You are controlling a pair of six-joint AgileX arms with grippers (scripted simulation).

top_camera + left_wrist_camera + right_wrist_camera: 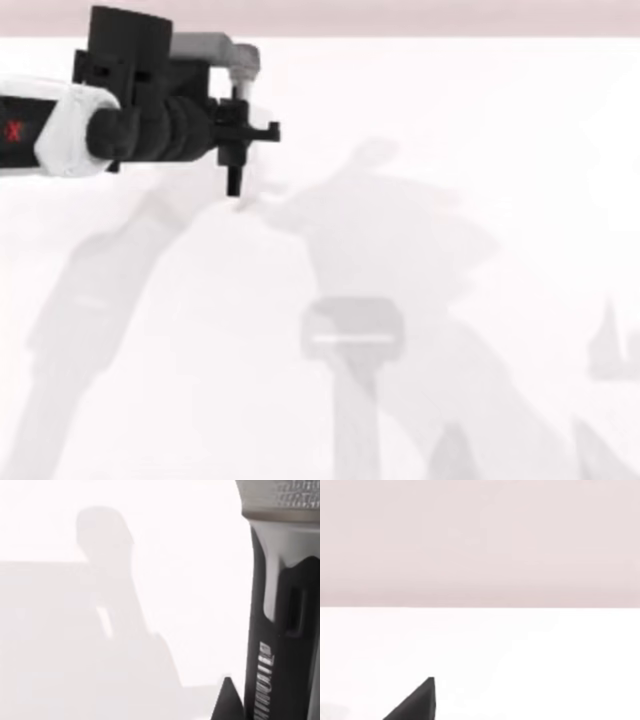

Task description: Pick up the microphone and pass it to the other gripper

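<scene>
Microphone (237, 140) held by left gripper (240, 128), far-left table (450, 150).

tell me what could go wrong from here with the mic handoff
The left gripper holds the microphone mid-handle near the table's left side, so little of the slim handle is free for a second grasp, and a bump might knock it loose. The right gripper is outside the top view, so the two may meet misaligned.
</scene>
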